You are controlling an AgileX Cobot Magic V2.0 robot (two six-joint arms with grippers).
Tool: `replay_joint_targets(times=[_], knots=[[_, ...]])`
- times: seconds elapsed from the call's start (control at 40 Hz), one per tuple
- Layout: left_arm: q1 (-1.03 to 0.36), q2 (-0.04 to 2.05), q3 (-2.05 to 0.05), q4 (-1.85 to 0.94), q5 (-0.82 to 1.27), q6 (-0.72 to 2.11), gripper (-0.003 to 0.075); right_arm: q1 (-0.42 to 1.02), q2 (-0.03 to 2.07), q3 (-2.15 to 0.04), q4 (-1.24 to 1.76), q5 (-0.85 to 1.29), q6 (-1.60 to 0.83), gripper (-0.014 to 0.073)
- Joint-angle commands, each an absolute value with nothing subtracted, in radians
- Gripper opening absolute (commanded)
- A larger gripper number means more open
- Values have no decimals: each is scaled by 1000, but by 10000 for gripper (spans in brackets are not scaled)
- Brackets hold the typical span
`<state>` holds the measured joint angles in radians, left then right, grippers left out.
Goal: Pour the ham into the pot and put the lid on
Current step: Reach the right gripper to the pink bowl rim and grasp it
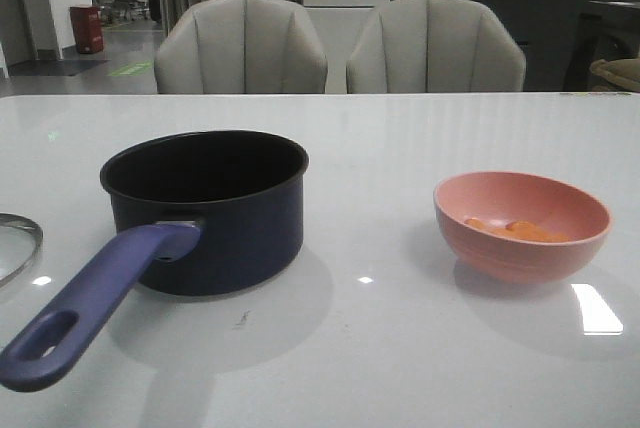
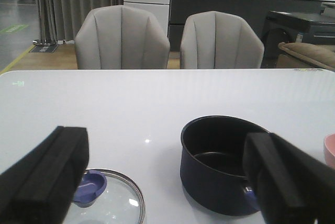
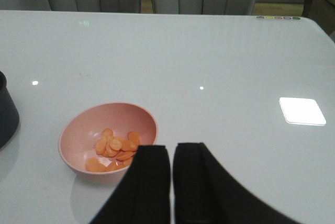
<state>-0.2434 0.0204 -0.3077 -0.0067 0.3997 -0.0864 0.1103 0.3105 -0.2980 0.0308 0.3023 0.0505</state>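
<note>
Pot [image 1: 215,208] sits left of centre in the front view on the tabletop [image 1: 400,148], empty, handle toward lower left. Lid [image 1: 15,245] lies flat at the left edge, just beside the handle. Ham [image 1: 515,231] slices are in the pink bowl [image 1: 522,225], right of centre. Left hand [image 2: 167,177] spread wide, holding nothing. Right hand [image 3: 171,182] nearly closed, narrow gap, empty.

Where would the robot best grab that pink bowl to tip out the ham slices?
Probably the pink bowl by its thin upright rim on the right side, coming from above with the right gripper. That side is nearest that arm and faces away from the pot, and the ham lies low inside.
</note>
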Motion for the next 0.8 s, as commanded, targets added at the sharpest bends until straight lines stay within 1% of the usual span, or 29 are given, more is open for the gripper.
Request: replay_joint_targets(times=[0.0, 0.05, 0.1, 0.13, 0.33, 0.58, 0.78], knots=[[-251, 42, -332, -8, 328, -88, 637, 106, 416, -366, 33, 222, 52, 349], [-251, 42, -332, -8, 328, -88, 637, 106, 474, -388, 35, 214, 52, 421], [-251, 42, -332, -8, 328, -88, 637, 106, 538, -414, 38, 210, 53, 466], [-251, 42, -332, -8, 328, -88, 637, 106, 566, -430, 44, 209, 59, 475], [-251, 42, -332, -8, 327, -88, 637, 106, 919, -612, 135, 267, 67, 473], [-251, 42, -332, -8, 327, -88, 637, 106, 1332, -906, 136, 530, 58, 473], [-251, 42, -332, -8, 327, -88, 637, 106, 1589, -1111, 135, 693, 12, 473]])
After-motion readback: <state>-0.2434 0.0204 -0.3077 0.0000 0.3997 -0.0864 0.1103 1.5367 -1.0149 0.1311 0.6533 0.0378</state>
